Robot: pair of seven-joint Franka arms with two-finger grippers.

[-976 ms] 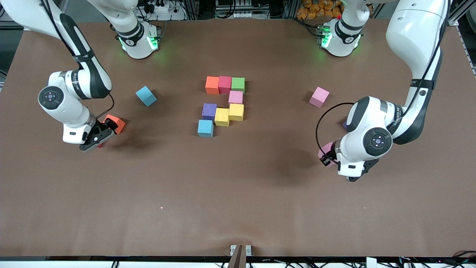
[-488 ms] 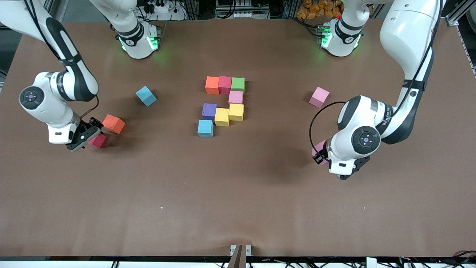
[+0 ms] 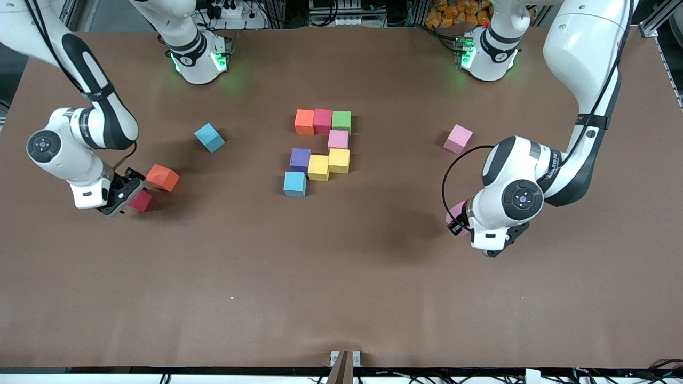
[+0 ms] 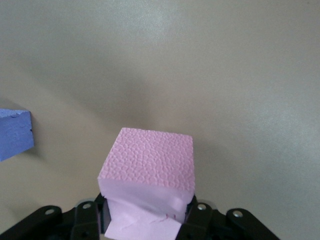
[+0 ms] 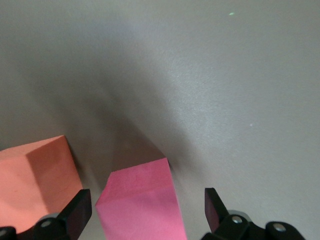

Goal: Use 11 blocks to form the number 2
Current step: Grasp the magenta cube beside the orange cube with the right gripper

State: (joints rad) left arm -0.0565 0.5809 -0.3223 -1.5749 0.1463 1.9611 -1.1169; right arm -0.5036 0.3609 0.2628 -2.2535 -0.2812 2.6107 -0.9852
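We note the right gripper (image 3: 121,200) has dropped, fingers apart, around the red block (image 3: 141,201); left gripper (image 3: 460,224) stays clamped on a pink block (image 4: 148,175), so the number 2 (image 3: 320,149) gains two

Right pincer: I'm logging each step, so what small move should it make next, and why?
Probably close. The right pincer stands open, its fingers either side of the small matte red cube on the table, beside the orange cube. The left pincer is shut on a pink cube.

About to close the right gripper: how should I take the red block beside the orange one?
Grip the red block by its two flat side faces from straight above, where the open right gripper straddles it. The orange block sits close beside one finger, so stay centred.
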